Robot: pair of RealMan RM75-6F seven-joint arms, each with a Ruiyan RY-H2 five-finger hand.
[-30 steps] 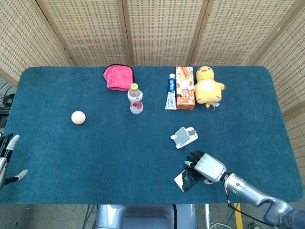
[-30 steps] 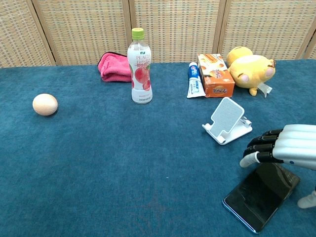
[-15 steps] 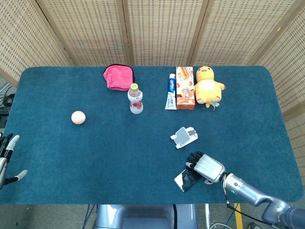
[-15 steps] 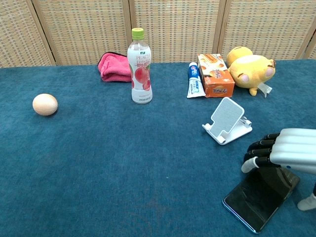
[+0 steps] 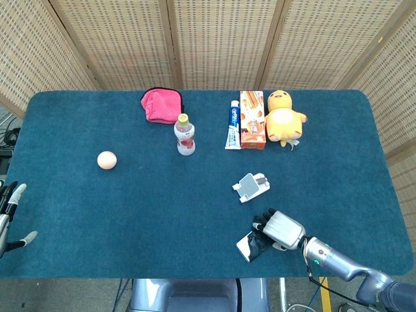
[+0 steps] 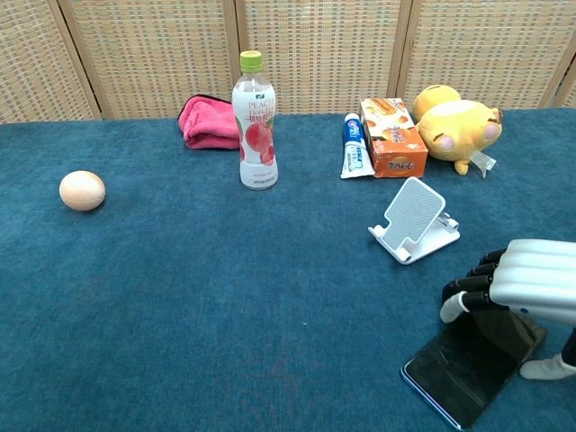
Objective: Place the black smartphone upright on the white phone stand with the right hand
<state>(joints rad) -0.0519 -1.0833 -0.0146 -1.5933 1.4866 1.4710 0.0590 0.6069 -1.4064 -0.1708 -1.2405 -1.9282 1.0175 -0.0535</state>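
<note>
The black smartphone [image 5: 249, 246] [image 6: 461, 371] lies flat on the blue cloth near the table's front edge. My right hand [image 5: 279, 229] [image 6: 522, 279] covers its far end. The bent fingers [image 6: 461, 301] come down at the phone's left edge and the thumb [image 6: 542, 368] touches its right edge, so the hand grips it across its width. The white phone stand [image 5: 251, 186] [image 6: 414, 220] sits just beyond the hand with nothing on it, its back plate tilted. My left hand [image 5: 9, 216] hangs off the table's left side, fingers apart, holding nothing.
Along the back stand a peach drink bottle [image 6: 255, 121], a pink cloth [image 6: 207, 123], a toothpaste tube [image 6: 355, 147], an orange snack box [image 6: 393, 138] and a yellow plush toy [image 6: 457, 123]. An egg [image 6: 82, 190] lies at the left.
The right hand has sunk onto the phone and its thumb has closed in against the right edge. The phone has shifted slightly to the left. The left hand has not moved.
</note>
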